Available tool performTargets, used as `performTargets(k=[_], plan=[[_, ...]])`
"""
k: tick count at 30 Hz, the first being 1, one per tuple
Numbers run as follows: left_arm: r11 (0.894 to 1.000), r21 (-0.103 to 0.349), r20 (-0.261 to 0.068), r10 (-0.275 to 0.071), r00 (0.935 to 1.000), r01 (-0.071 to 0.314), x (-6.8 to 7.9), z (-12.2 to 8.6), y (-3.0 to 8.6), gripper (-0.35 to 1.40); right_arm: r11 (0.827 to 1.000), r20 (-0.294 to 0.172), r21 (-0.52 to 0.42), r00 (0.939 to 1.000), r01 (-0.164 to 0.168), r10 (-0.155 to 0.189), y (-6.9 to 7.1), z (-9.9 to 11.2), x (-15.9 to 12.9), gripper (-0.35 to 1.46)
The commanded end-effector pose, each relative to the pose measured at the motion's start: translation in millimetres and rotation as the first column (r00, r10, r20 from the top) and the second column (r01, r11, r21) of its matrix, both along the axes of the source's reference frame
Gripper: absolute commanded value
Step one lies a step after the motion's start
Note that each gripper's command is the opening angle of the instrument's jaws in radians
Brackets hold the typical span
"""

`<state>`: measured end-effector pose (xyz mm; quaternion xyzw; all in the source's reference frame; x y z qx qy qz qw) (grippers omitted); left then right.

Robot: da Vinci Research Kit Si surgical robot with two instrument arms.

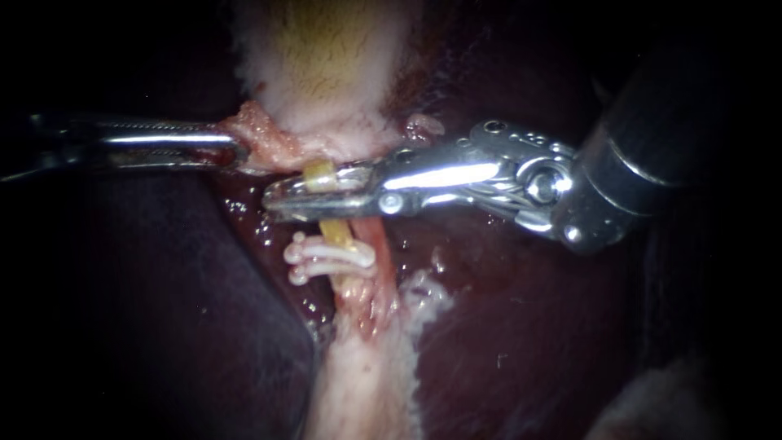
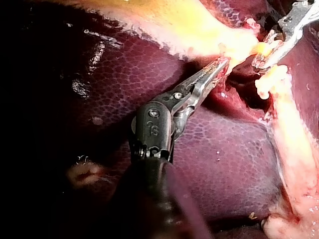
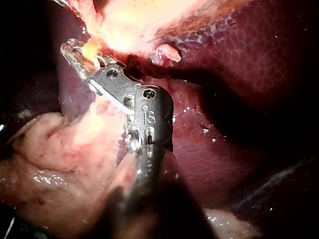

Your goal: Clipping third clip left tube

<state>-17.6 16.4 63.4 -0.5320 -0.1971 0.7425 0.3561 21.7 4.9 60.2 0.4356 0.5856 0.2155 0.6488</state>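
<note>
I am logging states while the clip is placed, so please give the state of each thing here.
Left instrument: jaws shut on gallbladder tissue.
Right instrument: jaws open around the tube.
White clips: two, closed on the tube, apart from the jaws.

Dark maroon liver (image 1: 529, 326) with fine mottling; cream gallbladder (image 1: 326, 49) streaked yellow; yellow left tube (image 1: 336, 232); white clips (image 1: 334, 254); silver left instrument (image 1: 239, 152) and right instrument (image 1: 274, 200).
</note>
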Motion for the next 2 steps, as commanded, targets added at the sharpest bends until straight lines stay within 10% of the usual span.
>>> performTargets(k=[1,2], plan=[[1.0,0.0,0.0,0.0,1.0,0.0,0.0,0.0,0.0,-0.35,1.0,0.002,0.005,1.0,0.0,0.0,-0.1,0.0,0.0,-0.35],[1.0,-0.001,-0.002,-0.002,1.0,0.002,0.0,0.0,0.0,-0.35,1.0,0.004,0.017,1.0,0.0,0.0,-0.1,0.1,0.0,-0.35]])
